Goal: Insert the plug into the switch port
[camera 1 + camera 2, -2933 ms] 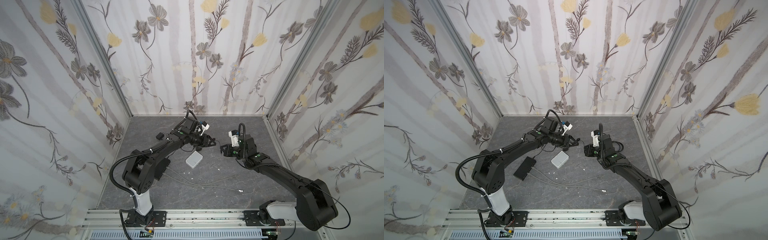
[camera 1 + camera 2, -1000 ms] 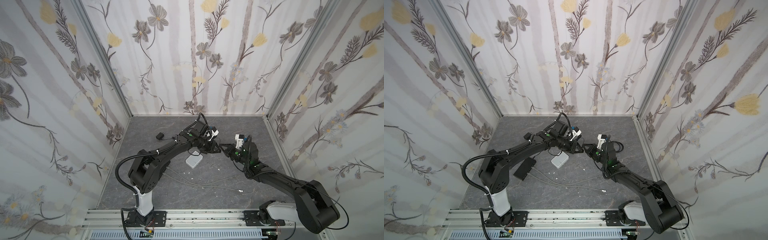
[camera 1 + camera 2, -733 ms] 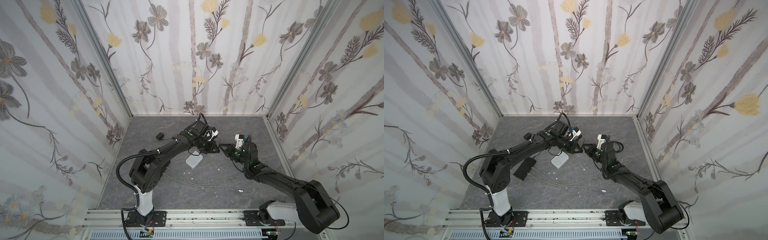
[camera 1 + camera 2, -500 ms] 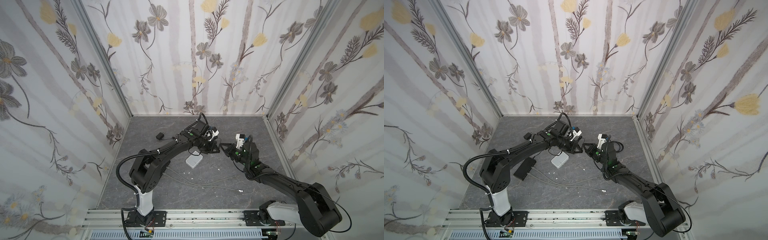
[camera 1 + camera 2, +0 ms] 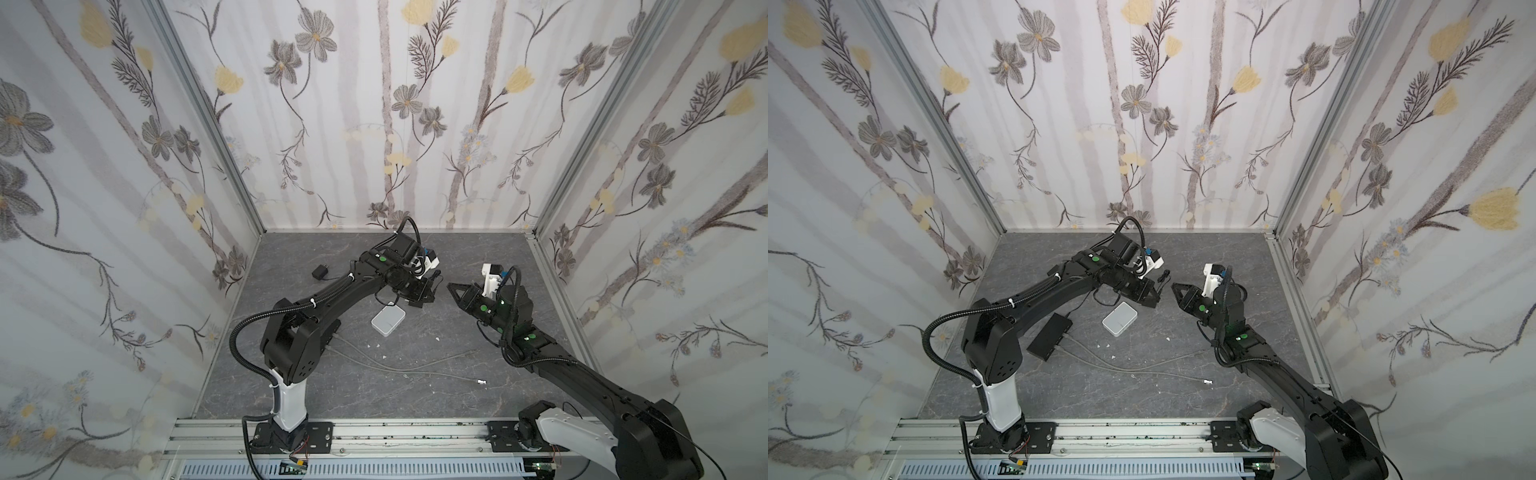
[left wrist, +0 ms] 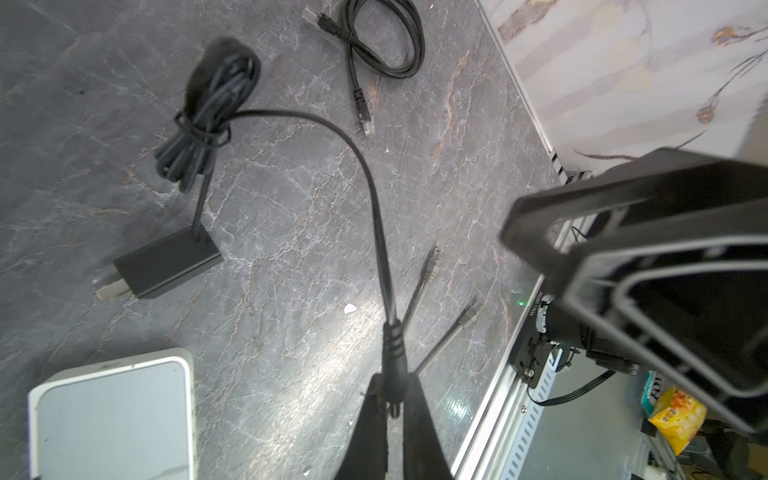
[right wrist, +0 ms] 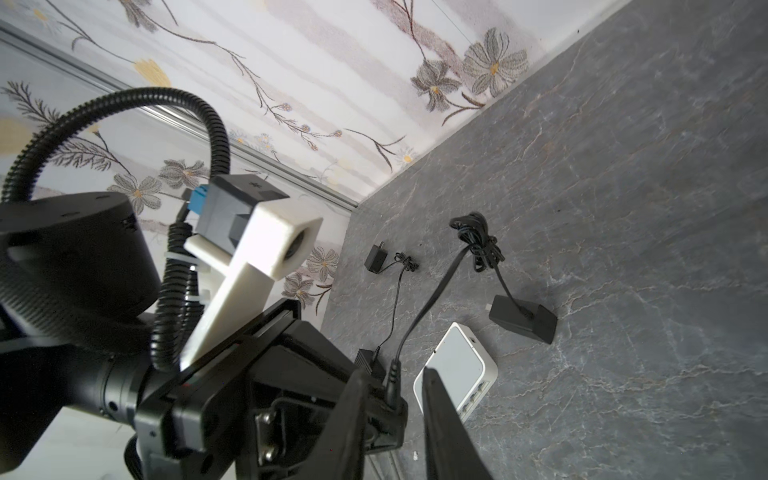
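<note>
While left pincer (image 6: 392,386) pinches ribbed black plug (image 6: 394,353), right pincer (image 7: 395,374) spread; near left pincer: smooth white rounded switch (image 6: 112,411), matte black adapter brick (image 6: 166,266).

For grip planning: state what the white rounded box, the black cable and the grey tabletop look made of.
The white rounded box: likely moulded plastic, smooth satin shell. The black cable: apparently rubbery jacket, matte, bending freely, ribbed strain relief. The grey tabletop: marble-look veined surface, slight sheen; stone or laminate cannot be told.
</note>
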